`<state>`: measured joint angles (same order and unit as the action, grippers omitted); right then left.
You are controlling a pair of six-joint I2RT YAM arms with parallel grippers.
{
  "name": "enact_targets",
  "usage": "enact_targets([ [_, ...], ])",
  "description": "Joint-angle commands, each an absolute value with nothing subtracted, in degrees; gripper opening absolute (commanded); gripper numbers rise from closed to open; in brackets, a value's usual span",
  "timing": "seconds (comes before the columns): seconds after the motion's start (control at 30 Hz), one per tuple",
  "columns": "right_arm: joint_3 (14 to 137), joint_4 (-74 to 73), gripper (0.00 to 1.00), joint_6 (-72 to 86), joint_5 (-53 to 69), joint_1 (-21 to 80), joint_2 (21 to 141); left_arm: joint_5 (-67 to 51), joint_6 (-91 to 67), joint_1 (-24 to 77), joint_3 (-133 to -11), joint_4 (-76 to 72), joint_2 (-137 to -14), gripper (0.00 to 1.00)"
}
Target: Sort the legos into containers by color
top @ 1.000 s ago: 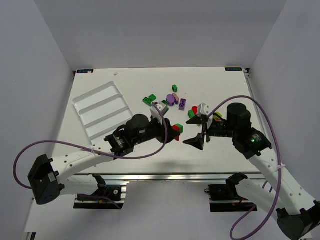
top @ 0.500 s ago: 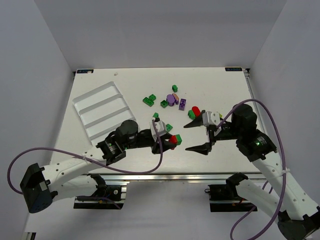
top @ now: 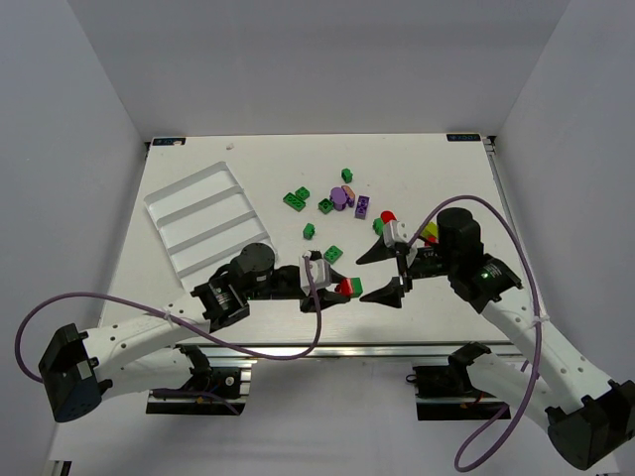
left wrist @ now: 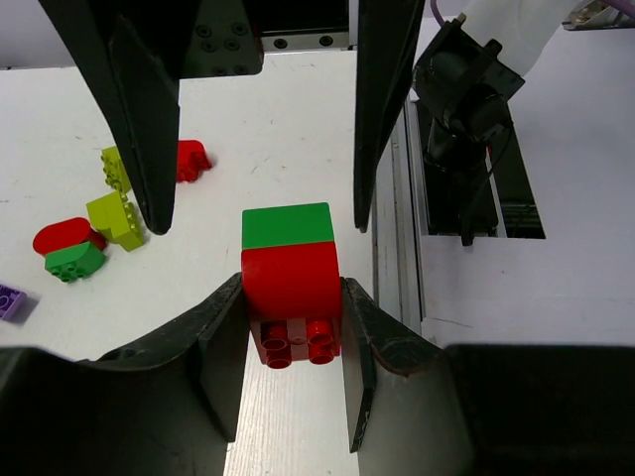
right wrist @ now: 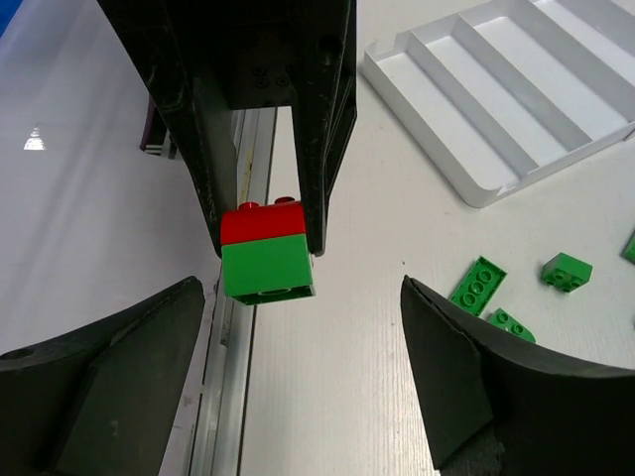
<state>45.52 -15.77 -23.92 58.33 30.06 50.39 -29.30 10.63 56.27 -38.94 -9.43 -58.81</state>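
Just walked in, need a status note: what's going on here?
The left claw is shut on a red brick with a green brick stuck on it, holding it out to the right claw, which is open around the green end. The other legos lie loose on the table, and the white tray holds nothing yet.

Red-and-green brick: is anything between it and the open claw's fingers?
Nothing. In the right wrist view, only the table shows between the red-and-green brick and the open right gripper flanking it.

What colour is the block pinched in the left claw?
A red brick with a green brick stuck on; clearest in left wrist view.
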Motion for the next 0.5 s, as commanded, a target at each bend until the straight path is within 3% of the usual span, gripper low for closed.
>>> enact_targets([
  [0.0, 45.26, -10.46, 0.84, -21.09, 58.27, 30.85, 50.62, -30.50, 12.13, 56.78, -38.76, -9.67, -57.92, 0.00],
  [0.37, 45.09, -11.60, 0.72, -24.17, 59.59, 32.78, 52.38, -30.32, 11.87, 57.04, -38.76, -9.93, -58.28, 0.00],
  [0.47, 45.00, -11.87, 0.62, -25.05, 60.64, 32.78, 52.38, -30.15, 11.78, 56.95, -38.50, -10.28, -57.83, 0.00],
])
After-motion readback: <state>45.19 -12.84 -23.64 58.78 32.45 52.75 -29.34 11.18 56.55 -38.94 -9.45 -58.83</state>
